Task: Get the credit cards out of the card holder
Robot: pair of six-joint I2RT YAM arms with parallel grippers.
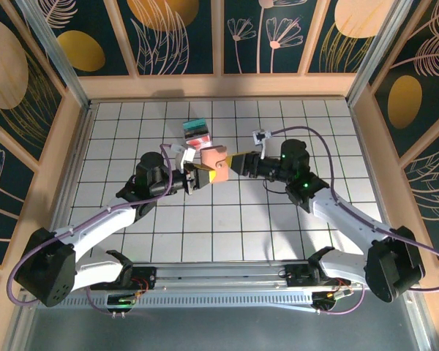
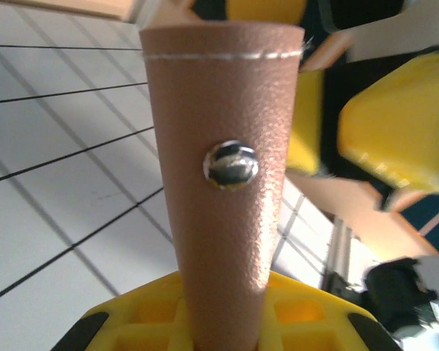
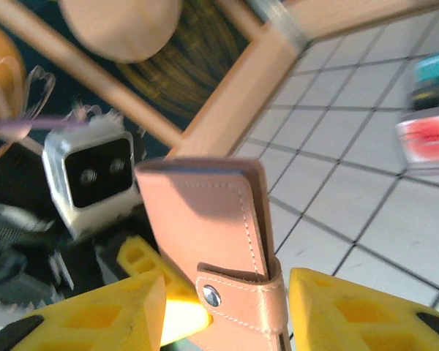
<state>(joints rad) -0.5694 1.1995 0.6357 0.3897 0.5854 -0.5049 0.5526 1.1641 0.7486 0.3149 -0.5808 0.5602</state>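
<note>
Holding the card holder [image 1: 214, 159] up over the table [image 1: 278, 219], mid-frame, pinched in the jaws of the left gripper [image 1: 194, 178], between the spread jaws of the right gripper [image 1: 238, 164]. Next, likely: popping the snap [image 2: 231, 164] open.

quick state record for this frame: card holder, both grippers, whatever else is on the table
card holder: tan-pink, folded, lifted off the table between the two grippers
snap: on the strap across the holder's edge, looks fastened
left gripper: shut on the card holder
right gripper: open, one finger on either side of the holder's strap end
clear box: teal and red contents, on the table just behind the holder
task stage: holder not yet opened
</note>
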